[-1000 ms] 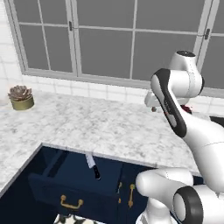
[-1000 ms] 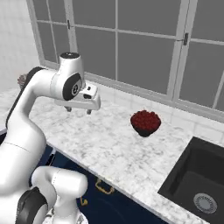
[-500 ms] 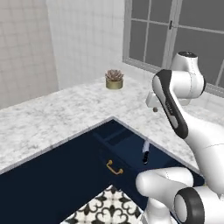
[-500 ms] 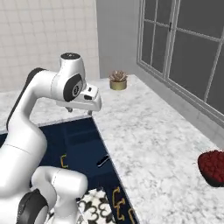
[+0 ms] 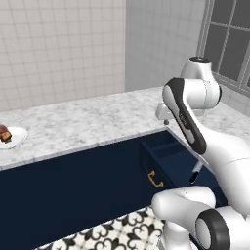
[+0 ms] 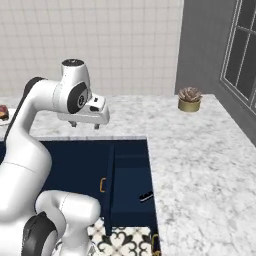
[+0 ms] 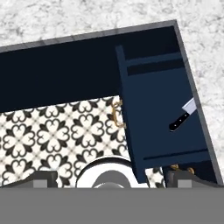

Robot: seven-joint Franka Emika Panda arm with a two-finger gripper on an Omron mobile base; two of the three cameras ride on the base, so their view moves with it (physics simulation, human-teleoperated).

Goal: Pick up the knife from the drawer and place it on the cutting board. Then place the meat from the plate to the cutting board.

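The drawer stands pulled out, dark navy with a brass handle on its front. Inside lies the knife, black handle and a bit of silver blade showing near the counter's edge; its handle shows in the right base view too. My gripper hangs open high above the counter edge, well above the drawer, holding nothing. At the far left the white plate carries the reddish meat. The cutting board is out of view.
A marble counter wraps round the corner. A small potted plant stands on it near the window. Patterned floor tiles lie below the drawer front. The open drawer juts out beside my base.
The whole picture has swung: the base has turned, so the window and plant slid right and the plate came in at the left. The gripper stays open, empty.
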